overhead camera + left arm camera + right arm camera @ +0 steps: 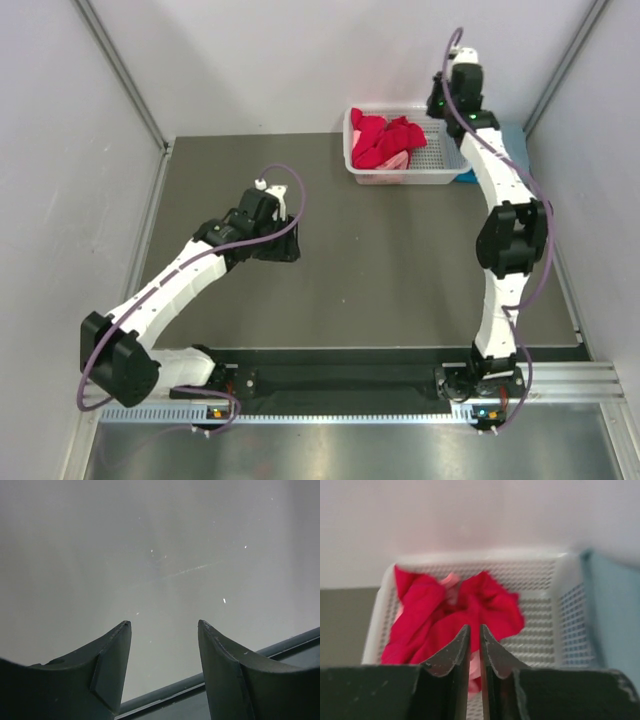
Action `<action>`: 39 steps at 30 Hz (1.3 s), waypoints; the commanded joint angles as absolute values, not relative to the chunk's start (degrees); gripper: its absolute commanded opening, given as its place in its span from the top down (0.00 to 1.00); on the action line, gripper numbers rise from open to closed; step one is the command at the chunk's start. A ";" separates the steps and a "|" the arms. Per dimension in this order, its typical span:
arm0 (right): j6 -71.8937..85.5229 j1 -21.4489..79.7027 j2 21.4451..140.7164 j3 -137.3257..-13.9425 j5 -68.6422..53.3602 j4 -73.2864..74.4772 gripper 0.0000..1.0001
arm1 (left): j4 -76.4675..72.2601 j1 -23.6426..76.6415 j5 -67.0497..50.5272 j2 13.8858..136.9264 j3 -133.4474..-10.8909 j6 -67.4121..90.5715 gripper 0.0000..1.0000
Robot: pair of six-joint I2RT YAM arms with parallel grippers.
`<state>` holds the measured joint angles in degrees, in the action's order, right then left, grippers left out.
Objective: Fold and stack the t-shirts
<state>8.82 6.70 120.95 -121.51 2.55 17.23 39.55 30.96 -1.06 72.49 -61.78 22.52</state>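
A heap of red t-shirts [378,138] with a bit of pink cloth [398,160] lies crumpled in the left half of a white lattice basket [440,160] at the back of the table. In the right wrist view the red t-shirts [440,615] fill the basket's [545,630] left side. My right gripper [474,628] hovers above the basket, jaws almost together with nothing between them; from above, the right gripper [455,100] sits high by the back wall. My left gripper [285,245] hangs open and empty over the table's middle left, and the left gripper [164,623] faces bare grey surface.
A pale blue cloth [615,625] lies just right of the basket, and a turquoise bit [467,177] shows at the basket's front right corner. Grey walls close in the table on the left, back and right. A metal rail [350,412] runs along the near edge.
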 commanded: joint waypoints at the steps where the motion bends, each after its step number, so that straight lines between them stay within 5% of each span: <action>1: 15.46 10.88 122.08 -120.68 0.18 16.00 0.89 | 38.76 30.50 -1.23 69.26 -61.00 22.24 0.39; 11: 29.09 18.45 133.32 -124.54 -8.87 11.17 0.99 | 42.36 29.88 -0.53 63.99 -60.12 22.24 0.39; 39: 38.23 27.86 148.53 -134.65 -16.69 4.83 1.00 | 44.65 29.36 0.44 63.02 -60.91 22.15 0.38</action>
